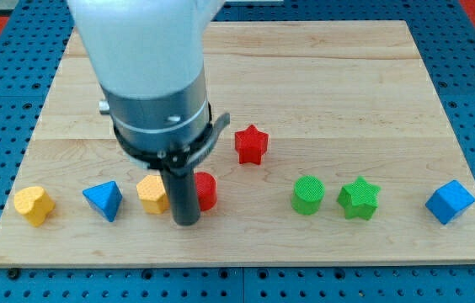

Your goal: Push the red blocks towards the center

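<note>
Nearest the view's bottom edge runs a row on the wooden bench [322, 93]: a yellow heart block [34, 204], a blue triangular block [103, 200], an orange many-sided block [152, 194], then my tip [187, 222], with a red round block [205, 191] touching the rod's right side and half hidden behind it. Further right in the row sit a green cylinder [308, 195], a green star [358, 199] and a blue cube [450, 202]. Beyond the row, nearer the middle, stands the red star [251, 144] — apart from everything. There is no hand here to be wide or narrow, only the bare rod. Both reds look like light, rigid plastic that should slide easily and may spin off a glancing push — press squarely through their centres from the near side.
</note>
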